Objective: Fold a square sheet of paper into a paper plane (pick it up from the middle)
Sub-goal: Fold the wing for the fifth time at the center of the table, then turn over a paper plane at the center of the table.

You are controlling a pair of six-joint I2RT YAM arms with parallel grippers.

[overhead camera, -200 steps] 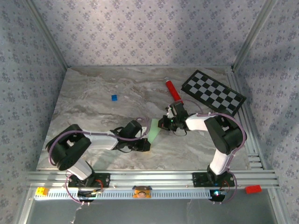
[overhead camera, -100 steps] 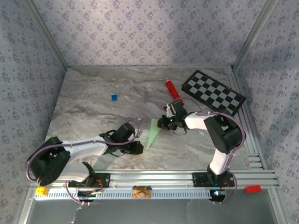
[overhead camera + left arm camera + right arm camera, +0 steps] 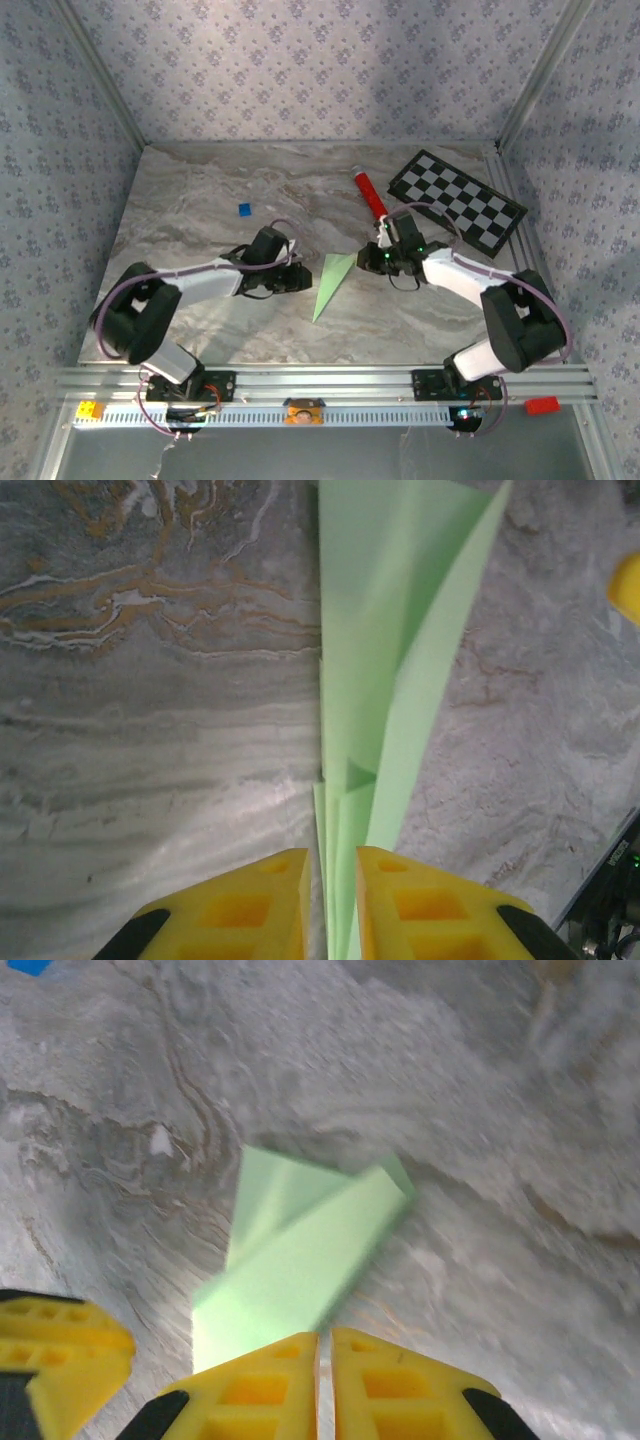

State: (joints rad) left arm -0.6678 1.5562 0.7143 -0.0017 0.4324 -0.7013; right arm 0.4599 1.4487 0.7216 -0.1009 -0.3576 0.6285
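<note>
Your left fingers (image 3: pixel 250 905) had pulled off the paper plane (image 3: pixel 332 283), which they had been bearing down on a second earlier. They dipped towards the near side of it, then came back to sit just to its left. They stood slightly parted, with the plane's folded layers showing through the narrow gap. From the top view they looked just clear of the plane's left edge and held nothing, though I could not tell whether a tip was brushing the paper. The plane itself lay flat and alone on the worktop (image 3: pixel 200 200). It was a slim pale green dart, with its wide tail on the far side and its point towards your arm bases, and it had scarcely shifted as you let go. To the plane's right, your right fingers (image 3: pixel 260 1380) had also backed off, from its tail corner to just beside it. They were closed to a hairline with nothing caught between them. Farther right and beyond the plane, the red tube (image 3: pixel 370 193) and the checkerboard (image 3: pixel 457 197) sat well apart from it. I judged this to be the release after a crease. The work on the plane was not finished, and you still had to bring both grippers back to the paper.
</note>
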